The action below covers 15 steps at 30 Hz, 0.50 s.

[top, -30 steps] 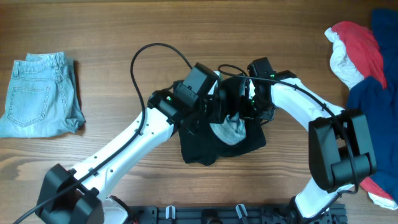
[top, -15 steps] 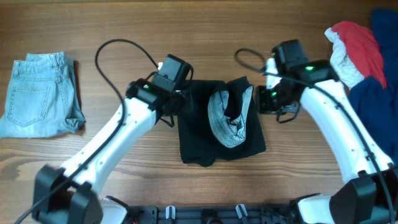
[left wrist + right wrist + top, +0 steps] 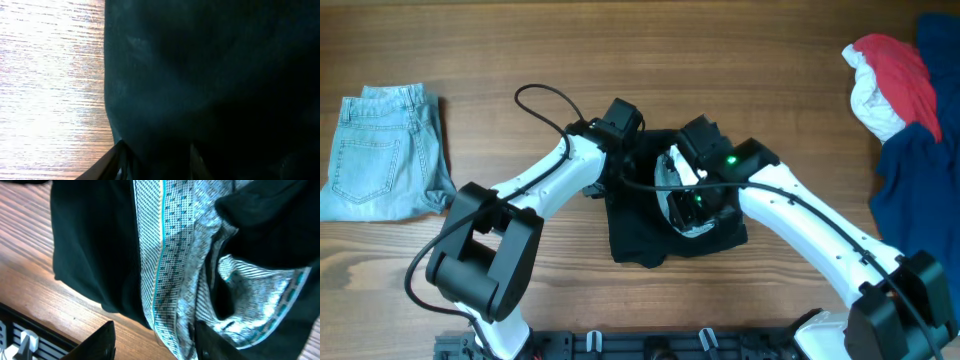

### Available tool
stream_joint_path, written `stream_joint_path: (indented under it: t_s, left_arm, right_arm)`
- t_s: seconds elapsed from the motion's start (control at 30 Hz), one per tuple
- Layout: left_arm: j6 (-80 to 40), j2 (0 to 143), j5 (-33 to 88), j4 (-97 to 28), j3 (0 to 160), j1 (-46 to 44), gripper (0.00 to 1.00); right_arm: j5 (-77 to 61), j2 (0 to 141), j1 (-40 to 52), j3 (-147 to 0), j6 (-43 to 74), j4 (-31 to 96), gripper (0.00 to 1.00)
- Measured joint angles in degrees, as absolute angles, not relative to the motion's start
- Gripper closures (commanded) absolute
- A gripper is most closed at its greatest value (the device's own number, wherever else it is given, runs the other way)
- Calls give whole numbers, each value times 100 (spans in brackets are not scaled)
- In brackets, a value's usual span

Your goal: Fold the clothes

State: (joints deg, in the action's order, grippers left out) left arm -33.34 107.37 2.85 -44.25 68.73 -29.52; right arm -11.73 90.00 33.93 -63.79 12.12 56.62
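Black shorts [image 3: 645, 225] lie crumpled at the table's middle, their pale patterned lining [image 3: 672, 168] turned out. My left gripper [image 3: 623, 160] is down at the shorts' upper left edge. In the left wrist view black cloth [image 3: 200, 75] fills the gap between its half-spread fingers [image 3: 119, 159], and the left gripper [image 3: 156, 156] shows no clear pinch. My right gripper [image 3: 692, 205] hovers over the lining. In the right wrist view the right gripper [image 3: 152, 336] is open above the lining [image 3: 180, 255], one finger against it.
Folded light-blue denim shorts [image 3: 385, 150] lie at the far left. A pile of red, white and navy garments [image 3: 905, 100] fills the right edge. A dark rail [image 3: 650, 345] runs along the table's front.
The right arm has moved in over the shorts, and the left has come down to their left edge. The right gripper's jaws have opened. The left gripper's jaws have narrowed a little.
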Motion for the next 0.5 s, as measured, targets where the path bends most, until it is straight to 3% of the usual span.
stream_joint_path:
  t_s: [0.07,0.1,0.13,0.17,0.2,0.33,0.5]
  left_arm:
    - [-3334,10737,285,-4407,6873,-2952,59]
    - [-3334,10737,287,-4403,6873,-2952,59]
    - [-3334,10737,287,-4397,6873,-2952,59]
    - [-3334,10737,287,-4397,6873,-2952,59]
    - [-3334,10737,287,-4392,6873,-2952,60]
    - [-3350,10737,290,-4388,6873,-2952,75]
    - [-3356,10737,292,-4390,6873,-2952,75]
  right_arm:
    - [-1098,9000,3398,-6200,1280,5426,45]
    - [-1044,9000,3398,-6086,1317,5245,59]
    - [-1020,9000,3398,-5951,1343,5096,81]
    - [-1000,9000,3398,-5874,1369,5043,92]
    - [-945,9000,3398,-5791,1466,4978,96]
    - [-58,9000,3374,-5502,2941,5256,93]
    - [587,9000,3089,-5443,4499,5157,90]
